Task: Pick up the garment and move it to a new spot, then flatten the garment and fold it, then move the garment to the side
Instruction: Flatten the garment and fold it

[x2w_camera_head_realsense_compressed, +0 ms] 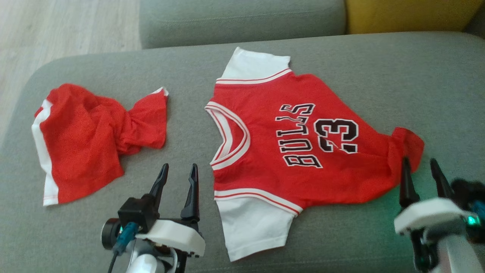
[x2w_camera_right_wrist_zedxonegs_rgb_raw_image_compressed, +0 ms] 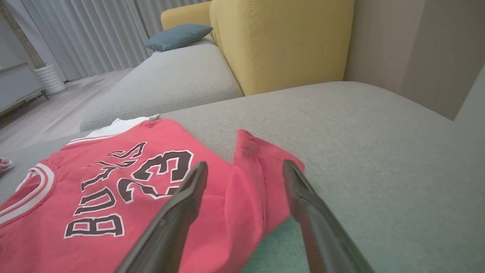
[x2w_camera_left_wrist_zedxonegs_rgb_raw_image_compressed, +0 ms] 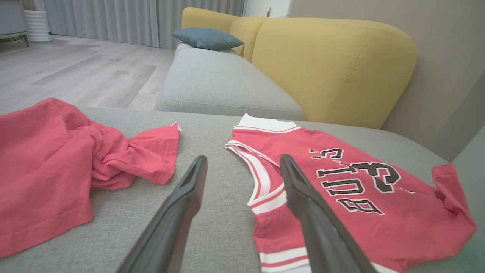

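The garment (x2w_camera_head_realsense_compressed: 288, 140) is a red jersey with white sleeves and black "BULLS 23" lettering, spread on the grey sofa seat with its collar pointing left. Its hem is bunched into a raised fold (x2w_camera_head_realsense_compressed: 407, 146) at the right end. My right gripper (x2w_camera_head_realsense_compressed: 420, 167) stands open just in front of that fold, and in the right wrist view the fold (x2w_camera_right_wrist_zedxonegs_rgb_raw_image_compressed: 250, 178) lies between the open fingers (x2w_camera_right_wrist_zedxonegs_rgb_raw_image_compressed: 182, 204) without being held. My left gripper (x2w_camera_head_realsense_compressed: 178, 170) is open and empty beside the collar (x2w_camera_left_wrist_zedxonegs_rgb_raw_image_compressed: 261, 178), over bare cushion.
Crumpled red shorts (x2w_camera_head_realsense_compressed: 91, 132) with a white side stripe lie at the left of the seat (x2w_camera_head_realsense_compressed: 379, 68). A yellow backrest (x2w_camera_left_wrist_zedxonegs_rgb_raw_image_compressed: 333, 64) and a blue pillow (x2w_camera_left_wrist_zedxonegs_rgb_raw_image_compressed: 206, 38) stand behind. Wooden floor (x2w_camera_head_realsense_compressed: 57, 26) lies past the seat's left edge.
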Controlling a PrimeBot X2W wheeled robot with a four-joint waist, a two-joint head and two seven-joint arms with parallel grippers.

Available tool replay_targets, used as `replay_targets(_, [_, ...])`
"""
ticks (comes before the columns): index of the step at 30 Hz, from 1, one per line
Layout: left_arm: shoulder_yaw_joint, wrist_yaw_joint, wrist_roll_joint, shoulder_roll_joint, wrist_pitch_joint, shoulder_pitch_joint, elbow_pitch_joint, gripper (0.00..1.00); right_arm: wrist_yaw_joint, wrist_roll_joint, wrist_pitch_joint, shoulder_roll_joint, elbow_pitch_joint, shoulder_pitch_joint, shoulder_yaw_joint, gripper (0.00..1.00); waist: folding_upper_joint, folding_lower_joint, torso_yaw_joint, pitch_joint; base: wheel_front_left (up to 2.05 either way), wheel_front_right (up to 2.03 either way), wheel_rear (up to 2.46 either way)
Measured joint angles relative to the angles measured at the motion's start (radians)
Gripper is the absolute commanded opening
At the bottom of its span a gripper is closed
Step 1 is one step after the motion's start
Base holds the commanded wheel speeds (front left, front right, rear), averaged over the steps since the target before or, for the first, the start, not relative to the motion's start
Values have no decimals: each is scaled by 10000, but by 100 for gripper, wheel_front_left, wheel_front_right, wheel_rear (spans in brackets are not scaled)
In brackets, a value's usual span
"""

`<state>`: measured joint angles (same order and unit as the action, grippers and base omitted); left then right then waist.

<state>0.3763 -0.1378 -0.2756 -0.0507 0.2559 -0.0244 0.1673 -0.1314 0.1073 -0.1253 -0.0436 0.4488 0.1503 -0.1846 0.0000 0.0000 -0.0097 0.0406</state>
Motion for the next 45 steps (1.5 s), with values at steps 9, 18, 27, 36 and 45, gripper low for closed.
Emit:
replay_targets(9, [301,15,-180,0,0,50,90,100,0,619,-372,2,-930,-1062,52,100,0,0,-387,-214,0,0,0])
replay_targets(18, [1120,612,-742,0,-180,39,1662,100,0,690,-433,4,-1127,-1026,46,100,0,0,-274,-51,0,0,0])
replay_targets(27, [1960,1308,-997,-10,-1860,-155,3423,100,0,694,-518,4,-1064,-1005,77,100,0,0,-276,29,0,0,0])
replay_targets(36, [2134,1563,-1181,-6,-2671,-820,3797,100,0,706,-554,6,-995,-938,98,100,0,0,-505,291,0,0,0])
replay_targets(45, [2274,1835,-1499,-65,-3342,-1353,3917,0,0,704,-612,4,-999,-669,96,100,0,0,-679,569,0,0,0])
